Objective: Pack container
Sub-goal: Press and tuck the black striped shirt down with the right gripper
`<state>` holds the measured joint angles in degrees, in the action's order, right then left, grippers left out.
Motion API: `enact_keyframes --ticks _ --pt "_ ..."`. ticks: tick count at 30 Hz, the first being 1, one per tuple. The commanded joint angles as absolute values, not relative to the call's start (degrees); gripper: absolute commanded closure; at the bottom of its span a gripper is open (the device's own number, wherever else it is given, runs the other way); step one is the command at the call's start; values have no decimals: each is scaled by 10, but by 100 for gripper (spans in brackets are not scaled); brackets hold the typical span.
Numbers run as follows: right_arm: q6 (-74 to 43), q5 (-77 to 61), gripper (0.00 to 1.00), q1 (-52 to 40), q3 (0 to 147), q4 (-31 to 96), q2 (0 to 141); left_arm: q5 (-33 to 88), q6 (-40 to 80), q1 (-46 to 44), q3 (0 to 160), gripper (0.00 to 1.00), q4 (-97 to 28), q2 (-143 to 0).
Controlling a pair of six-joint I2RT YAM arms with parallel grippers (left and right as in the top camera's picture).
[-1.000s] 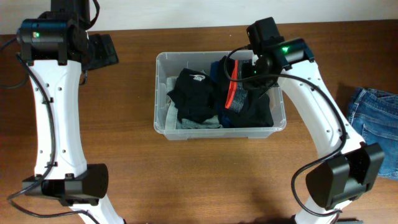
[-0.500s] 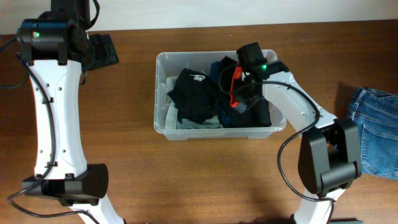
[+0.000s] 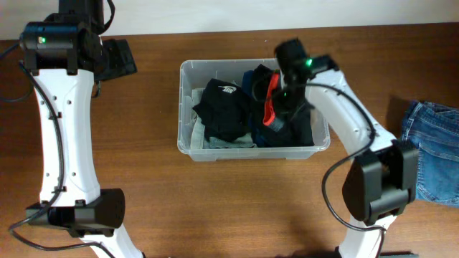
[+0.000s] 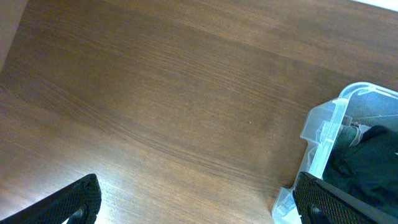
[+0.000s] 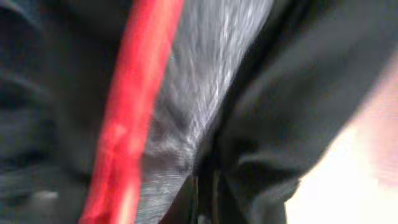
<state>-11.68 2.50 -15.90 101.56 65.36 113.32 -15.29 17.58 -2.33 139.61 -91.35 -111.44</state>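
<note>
right gripper [image 3: 285,97] has swung inward from the container's far right corner a second ago and now sits low over the clothes, its elbow drawn closer to the bin; left arm has not shifted; the container [image 3: 185,107] – clear plastic, rounded corners, thick rim – stands mid-table [image 3: 215,208] where it was, holding a black garment with a white logo [image 3: 226,107], a grey folded piece [image 3: 229,142] and a dark garment with a red band [image 3: 271,107]; right jaws are clenched tight against that red-banded cloth – whether they pinch any of it cannot be told; left gripper [image 4: 199,208] hangs with jaws spread wide over bare wood, beside the bin's corner; jeans [image 3: 434,150] lie at the table's right edge
</note>
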Motion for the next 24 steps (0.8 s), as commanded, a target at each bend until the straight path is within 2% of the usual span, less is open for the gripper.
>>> enact_keyframes --ticks 1,7,15,24 --pt "-107 35 96 -153 1131 693 1118 -159 175 -22 1397 1 -914 -1113" --pt "-110 67 96 -133 1148 692 1126 -159 175 -22 1397 1 -914 -1113" --pt "-115 43 96 -100 1140 688 1186 -159 175 -22 1397 0 -914 -1113" --pt "-88 0 96 -111 1140 677 1349 -159 175 -22 1397 1 -914 -1113"
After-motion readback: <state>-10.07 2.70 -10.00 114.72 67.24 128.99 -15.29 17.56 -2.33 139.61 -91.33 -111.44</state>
